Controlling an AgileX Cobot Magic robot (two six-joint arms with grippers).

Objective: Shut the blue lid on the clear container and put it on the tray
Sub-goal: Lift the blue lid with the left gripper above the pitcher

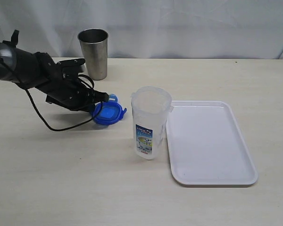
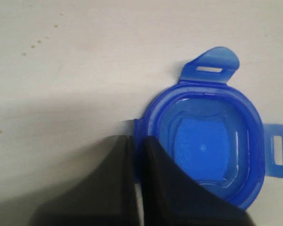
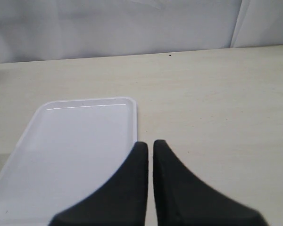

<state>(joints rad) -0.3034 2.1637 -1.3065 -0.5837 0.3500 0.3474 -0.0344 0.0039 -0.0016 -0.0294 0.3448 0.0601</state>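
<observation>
The blue lid (image 1: 108, 113) (image 2: 205, 141) lies on the table left of the clear container (image 1: 150, 122), its hollow side facing the left wrist camera. My left gripper (image 1: 104, 98) (image 2: 137, 140) is shut on the lid's rim, one finger inside the rim and one outside. The container stands upright with no lid on it, its blue-and-yellow label facing front, beside the white tray (image 1: 209, 141) (image 3: 70, 150). My right gripper (image 3: 150, 143) is shut on nothing, well clear of the tray; it does not show in the exterior view.
A grey steel cup (image 1: 94, 52) stands at the back left, behind my left arm. A black cable (image 1: 47, 120) loops from that arm onto the table. A white curtain closes off the back.
</observation>
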